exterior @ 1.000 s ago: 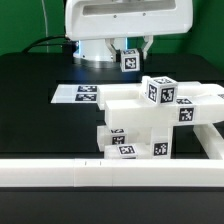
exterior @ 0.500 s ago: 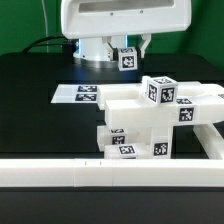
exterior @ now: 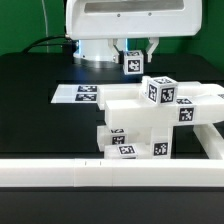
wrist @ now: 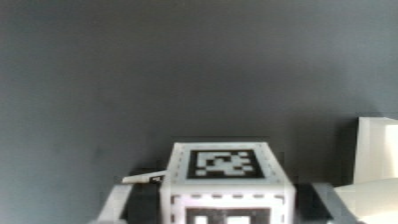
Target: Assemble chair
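We find the gripper (exterior: 134,52) clamped on a small tagged chair part (exterior: 132,62), held above the table (exterior: 30,85) behind the assembled chair pieces (exterior: 150,120).

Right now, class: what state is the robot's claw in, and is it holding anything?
Claw: closed on a small chunky glossy white plastic chair piece bearing a black-and-white square tag, held above the black table.

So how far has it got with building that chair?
Most of it looks joined: a chunky white chair assembly stands by the border rail. In hand: the gripper holds one small tagged piece above the table. Left: fitting that piece on.
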`<state>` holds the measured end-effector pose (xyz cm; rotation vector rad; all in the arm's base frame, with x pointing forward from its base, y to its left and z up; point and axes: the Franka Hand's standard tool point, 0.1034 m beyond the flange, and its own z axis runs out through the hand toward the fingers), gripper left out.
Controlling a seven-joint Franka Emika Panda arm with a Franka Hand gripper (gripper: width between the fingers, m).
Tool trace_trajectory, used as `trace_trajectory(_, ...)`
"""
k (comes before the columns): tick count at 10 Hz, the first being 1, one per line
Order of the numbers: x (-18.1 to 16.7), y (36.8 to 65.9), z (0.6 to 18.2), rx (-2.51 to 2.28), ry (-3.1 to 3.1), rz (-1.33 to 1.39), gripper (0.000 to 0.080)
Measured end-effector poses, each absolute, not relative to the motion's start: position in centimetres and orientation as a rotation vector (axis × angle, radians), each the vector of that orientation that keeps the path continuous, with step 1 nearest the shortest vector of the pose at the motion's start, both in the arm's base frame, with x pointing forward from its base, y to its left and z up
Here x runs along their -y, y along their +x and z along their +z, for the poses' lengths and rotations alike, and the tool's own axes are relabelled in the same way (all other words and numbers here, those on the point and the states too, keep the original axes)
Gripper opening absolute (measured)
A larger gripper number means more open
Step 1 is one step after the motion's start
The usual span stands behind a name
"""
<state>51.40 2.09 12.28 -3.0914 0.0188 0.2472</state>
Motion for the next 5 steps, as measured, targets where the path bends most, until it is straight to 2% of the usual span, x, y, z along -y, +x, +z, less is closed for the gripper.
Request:
trace_trajectory(1,-2.1,51.5,12.3,-0.019,-3.091,0.245,0.0287)
trace_trajectory(3,-2.3,53.8,13.6,0.008,-3.098,0.201,0.0287)
trace_trajectory(5,-2.5,54.9,13.7,0.051,-3.102,0.188,0.0287)
